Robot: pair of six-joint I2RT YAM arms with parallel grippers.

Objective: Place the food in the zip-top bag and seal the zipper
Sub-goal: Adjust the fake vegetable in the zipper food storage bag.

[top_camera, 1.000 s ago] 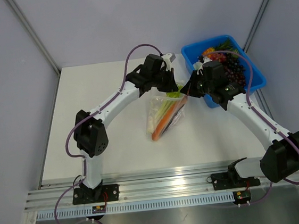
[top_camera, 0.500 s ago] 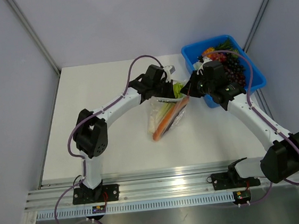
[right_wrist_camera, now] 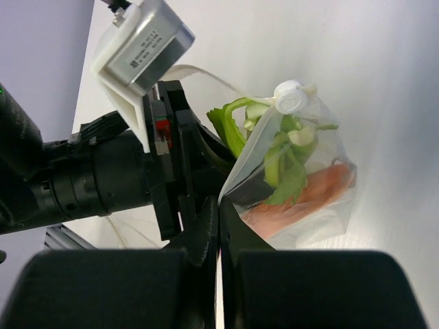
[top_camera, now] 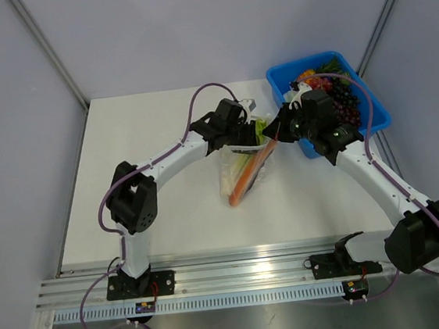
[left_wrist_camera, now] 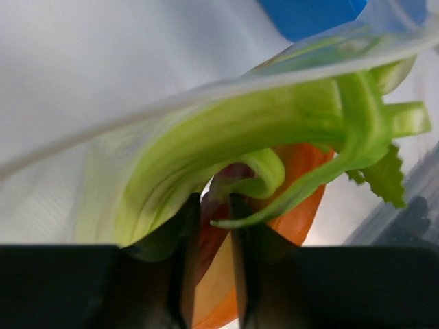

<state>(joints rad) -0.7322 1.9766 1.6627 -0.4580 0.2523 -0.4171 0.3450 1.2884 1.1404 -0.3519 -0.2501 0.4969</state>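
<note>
The clear zip-top bag (top_camera: pixel 244 162) lies between my two grippers with both foods in it. The orange and dark red piece (top_camera: pixel 249 175) and the leek (top_camera: pixel 235 165) lie lengthwise inside. The leek's green leaves (right_wrist_camera: pixel 274 147) stick out of the bag's mouth. The zipper strip (left_wrist_camera: pixel 206 92) arcs over the leaves. My left gripper (top_camera: pixel 255 132) is at the mouth's left side, its jaws (left_wrist_camera: pixel 214 205) nearly closed among bag film and leaves. My right gripper (top_camera: pixel 277 132) is shut on the bag's (right_wrist_camera: pixel 322 205) side edge, its fingertips (right_wrist_camera: pixel 221 205) pressed together.
A blue plastic bin (top_camera: pixel 371 113) stands at the back right, close behind the right gripper. It holds dark grapes (top_camera: pixel 344 104) and other produce. The table's near edge is a metal rail (top_camera: pixel 239 276).
My left gripper has moved down, closer to the bag's mouth. The bag has shifted slightly right and its lower end has swung a little.
</note>
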